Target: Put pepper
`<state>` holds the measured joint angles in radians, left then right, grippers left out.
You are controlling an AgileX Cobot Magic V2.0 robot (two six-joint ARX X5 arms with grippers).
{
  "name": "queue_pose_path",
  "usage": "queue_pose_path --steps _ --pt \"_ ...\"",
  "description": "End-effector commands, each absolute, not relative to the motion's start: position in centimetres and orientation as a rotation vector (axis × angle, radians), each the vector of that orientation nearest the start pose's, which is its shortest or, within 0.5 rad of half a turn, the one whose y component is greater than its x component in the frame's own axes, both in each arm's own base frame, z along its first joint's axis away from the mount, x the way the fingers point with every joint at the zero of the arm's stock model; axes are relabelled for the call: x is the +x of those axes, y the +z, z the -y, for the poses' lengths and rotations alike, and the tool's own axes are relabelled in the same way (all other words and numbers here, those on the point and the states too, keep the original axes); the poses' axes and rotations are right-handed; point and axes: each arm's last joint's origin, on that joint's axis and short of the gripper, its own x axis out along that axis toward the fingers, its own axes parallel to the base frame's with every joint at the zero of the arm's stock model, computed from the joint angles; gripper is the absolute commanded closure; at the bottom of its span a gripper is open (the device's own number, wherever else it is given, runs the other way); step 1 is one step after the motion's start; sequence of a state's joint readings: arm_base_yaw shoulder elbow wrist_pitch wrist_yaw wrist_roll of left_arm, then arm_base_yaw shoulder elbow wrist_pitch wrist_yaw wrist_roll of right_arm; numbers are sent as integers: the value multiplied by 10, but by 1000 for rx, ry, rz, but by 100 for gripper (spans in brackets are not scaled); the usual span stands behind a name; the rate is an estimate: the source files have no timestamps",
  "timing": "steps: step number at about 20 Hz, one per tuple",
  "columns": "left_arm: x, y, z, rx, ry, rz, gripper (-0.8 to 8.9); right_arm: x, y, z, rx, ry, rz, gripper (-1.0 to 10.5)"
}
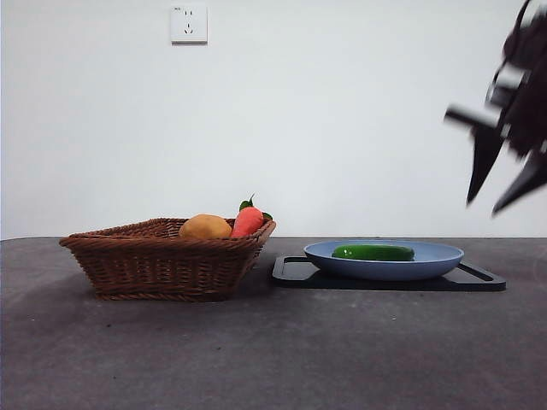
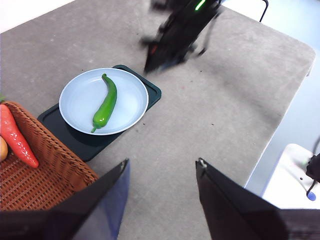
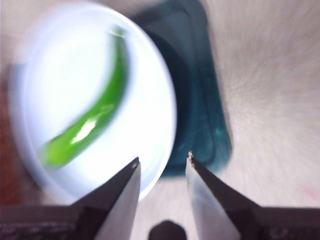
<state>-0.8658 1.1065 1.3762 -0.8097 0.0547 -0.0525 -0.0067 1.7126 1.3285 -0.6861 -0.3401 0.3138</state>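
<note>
From my seat I see a dark grey, faintly speckled tabletop (image 1: 273, 350) running back to a plain white wall (image 1: 342, 111) with a white power socket (image 1: 189, 23) high on it; the left wrist view shows the table's rounded corner and pale floor beyond. The glossy green, curved pepper (image 1: 373, 252) lies flat inside the shallow pale blue round plate (image 1: 444, 256), which sits on a flat black rectangular tray (image 1: 479, 280). Just beside the tray stands a brown woven wicker basket (image 1: 154, 265) holding a red-orange tapered carrot-like vegetable with green leaves (image 1: 248, 220) and a rounded yellow-brown potato-like item (image 1: 205, 227). Only the pepper lies between the plate and the air above it. My right gripper (image 3: 162, 159) hangs above the plate's edge and the tray, its two black jaws parted a little with nothing between them; in the front view it shows blurred at the upper right. My left gripper (image 2: 162, 167) waits high over bare table near the basket, jaws about half open and empty.
</note>
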Motion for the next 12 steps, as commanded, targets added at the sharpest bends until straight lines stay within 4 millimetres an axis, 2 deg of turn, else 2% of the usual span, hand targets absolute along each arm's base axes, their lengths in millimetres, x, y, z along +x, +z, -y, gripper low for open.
queue_pose_path --steps 1,4,7,10,12 --pt "131 417 159 169 -888 -526 580 332 278 -8 366 199 -1066 777" --pt "131 416 158 179 -887 -540 581 278 320 -15 261 273 -1089 779" --pt "130 415 157 185 -885 -554 581 219 354 -23 200 377 -1078 780" --pt "130 414 157 187 -885 -561 582 168 380 -29 204 521 -997 789" --pt "130 414 157 187 -885 -560 583 138 390 -30 184 569 -952 859"
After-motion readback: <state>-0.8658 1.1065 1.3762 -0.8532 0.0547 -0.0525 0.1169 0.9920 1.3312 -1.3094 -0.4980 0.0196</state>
